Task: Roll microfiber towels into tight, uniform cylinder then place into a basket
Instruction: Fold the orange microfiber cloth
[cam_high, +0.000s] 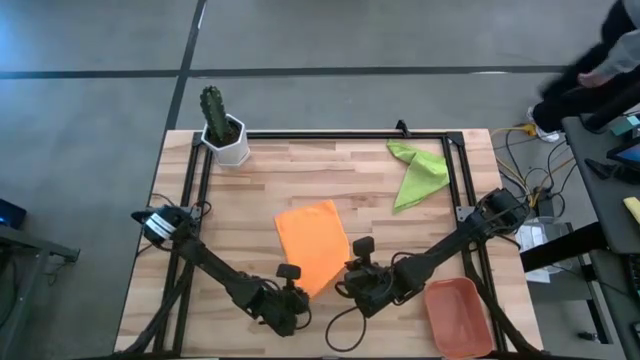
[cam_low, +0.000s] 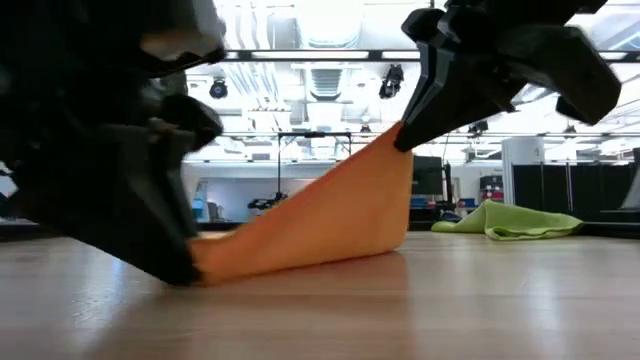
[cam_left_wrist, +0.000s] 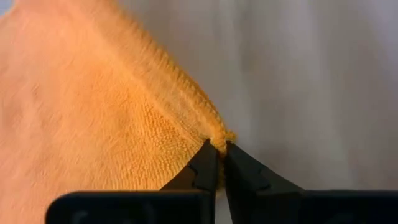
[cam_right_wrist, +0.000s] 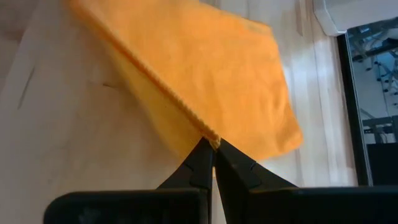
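Note:
The orange towel (cam_high: 312, 245) lies mid-table, its near edge raised and its far part (cam_low: 385, 245) resting on the wood. My left gripper (cam_high: 300, 292) is shut on the towel's near-left corner, low over the table. My right gripper (cam_high: 351, 270) is shut on the near-right corner, held higher. The lime green towel (cam_high: 418, 172) lies crumpled at the far right. The terracotta basket (cam_high: 458, 315) stands at the near right corner. My left gripper pinches the orange towel's near-left corner (cam_left_wrist: 219, 135) between its two fingertips, slanting down from the near side. That corner (cam_low: 203, 262) sits just above the table. My right gripper pinches the near-right corner (cam_right_wrist: 213, 140) at its hemmed edge between its fingertips, slanting down from the near side. The corner (cam_low: 400, 140) is lifted clear, and the cloth slopes down from it toward the left gripper.
A white pot with a cactus (cam_high: 225, 135) stands at the far left. A dark metal frame (cam_high: 340, 135) runs along the table's far edge and sides. Bare wood (cam_high: 250, 190) lies between the towels and left of the orange one.

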